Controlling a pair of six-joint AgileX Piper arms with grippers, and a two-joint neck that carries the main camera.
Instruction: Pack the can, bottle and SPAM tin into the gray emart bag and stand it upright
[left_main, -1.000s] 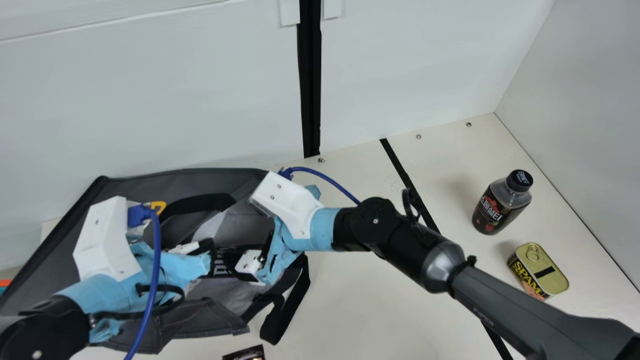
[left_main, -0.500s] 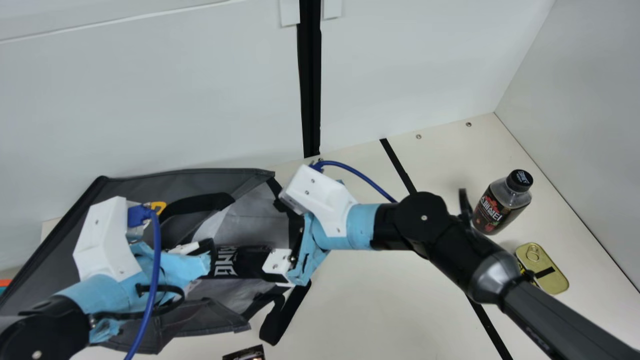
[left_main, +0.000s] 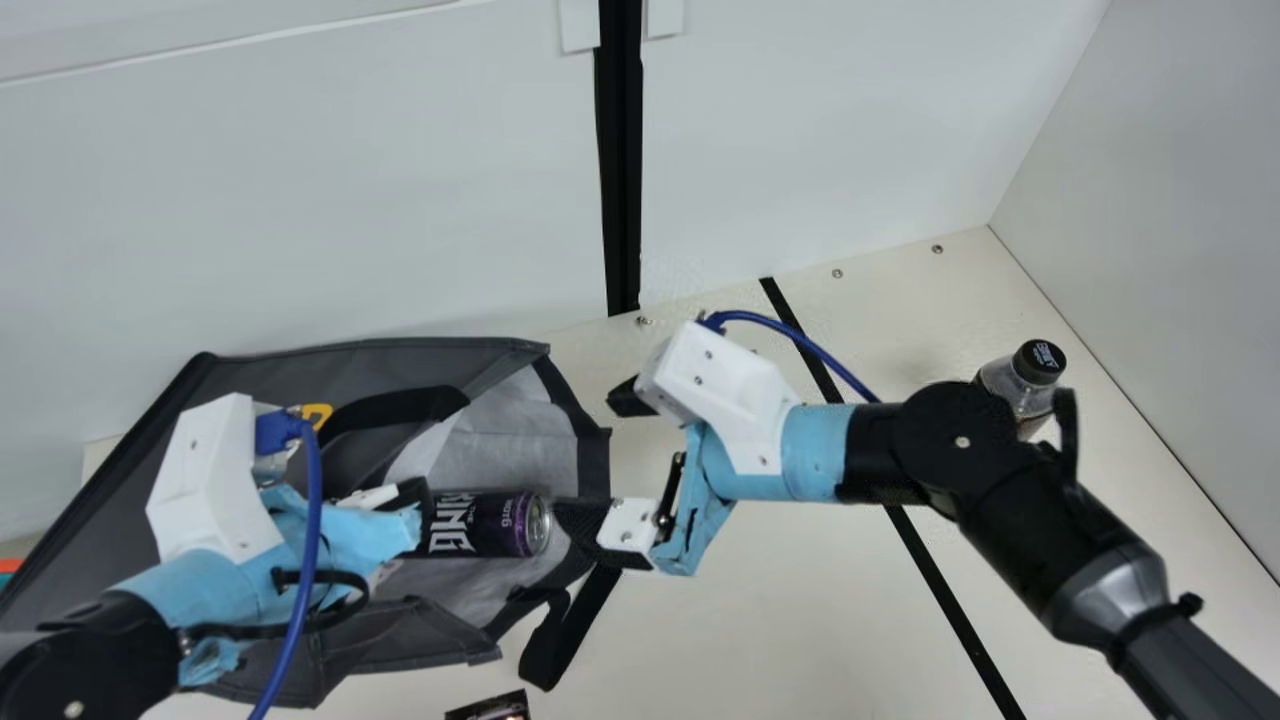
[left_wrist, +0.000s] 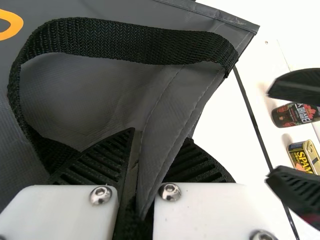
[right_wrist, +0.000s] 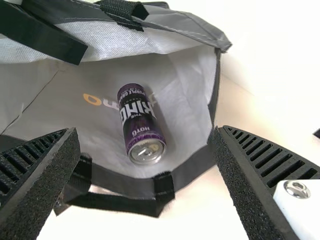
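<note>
Left tool pinched on edge of gray bag; right tool wide open, empty, by bag mouth; can lying inside; bottle, SPAM tin on surface.

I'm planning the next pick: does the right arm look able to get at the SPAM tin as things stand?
Probably yes: the right tool is open and empty, and the SPAM tin sits uncovered on the table near the bottle.
</note>
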